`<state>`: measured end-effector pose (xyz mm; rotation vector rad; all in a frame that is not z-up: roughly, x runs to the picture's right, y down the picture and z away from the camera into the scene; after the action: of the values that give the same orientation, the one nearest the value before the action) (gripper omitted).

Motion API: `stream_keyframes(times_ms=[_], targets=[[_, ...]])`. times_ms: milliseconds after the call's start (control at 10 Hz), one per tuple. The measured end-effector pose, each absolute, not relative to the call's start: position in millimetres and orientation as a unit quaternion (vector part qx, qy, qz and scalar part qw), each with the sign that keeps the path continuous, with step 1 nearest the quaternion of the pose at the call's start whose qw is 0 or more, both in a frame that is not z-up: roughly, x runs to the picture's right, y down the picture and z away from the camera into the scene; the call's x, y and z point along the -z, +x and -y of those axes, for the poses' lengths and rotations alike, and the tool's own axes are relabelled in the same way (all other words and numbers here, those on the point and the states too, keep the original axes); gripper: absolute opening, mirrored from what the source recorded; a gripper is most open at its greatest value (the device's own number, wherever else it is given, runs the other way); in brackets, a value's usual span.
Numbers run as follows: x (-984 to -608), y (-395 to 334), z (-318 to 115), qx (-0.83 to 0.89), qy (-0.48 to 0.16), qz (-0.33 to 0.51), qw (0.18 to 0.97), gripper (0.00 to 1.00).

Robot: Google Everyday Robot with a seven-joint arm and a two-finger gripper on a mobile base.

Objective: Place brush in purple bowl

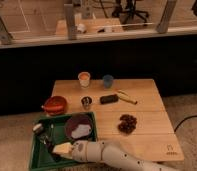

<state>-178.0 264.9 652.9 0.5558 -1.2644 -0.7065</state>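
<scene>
The purple bowl (78,126) sits in the right half of a green tray (38,159) at the table's front left, with something whitish lying inside it. The brush (38,128) is at the tray's left part, its whitish head toward the back and its dark handle running forward toward my gripper. My gripper (58,149) reaches in from the lower right and hovers low over the tray's front, just left of and in front of the bowl. It is shut. I cannot tell whether it holds the handle.
A thin silvery utensil (51,132) lies in the tray beside the brush. A red bowl (55,105) and a metal cup (86,103) stand behind the tray. Farther back are a tan cup (84,79) and a blue cup (108,80). A black object (109,99), a banana (126,96) and a brown cluster (127,123) lie to the right.
</scene>
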Motion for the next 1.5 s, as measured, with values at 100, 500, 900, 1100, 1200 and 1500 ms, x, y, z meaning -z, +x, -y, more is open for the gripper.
stream_keyframes(times_ms=[100,500,900,1100,1200,1500], targets=[[-652.9,-172.3,-262.3,0.316,0.253,0.569,0.716,0.0],[-655.5,-145.5,-256.9,0.292,0.254,0.568,0.726,0.0],[-658.5,-137.5,-258.0,0.269,0.243,0.574,0.735,0.0],[-660.1,-132.9,-257.6,0.255,0.236,0.575,0.74,0.0],[-660.2,-129.3,-255.5,0.248,0.235,0.576,0.743,0.0],[-658.7,-119.2,-248.4,0.24,0.235,0.574,0.747,0.0]])
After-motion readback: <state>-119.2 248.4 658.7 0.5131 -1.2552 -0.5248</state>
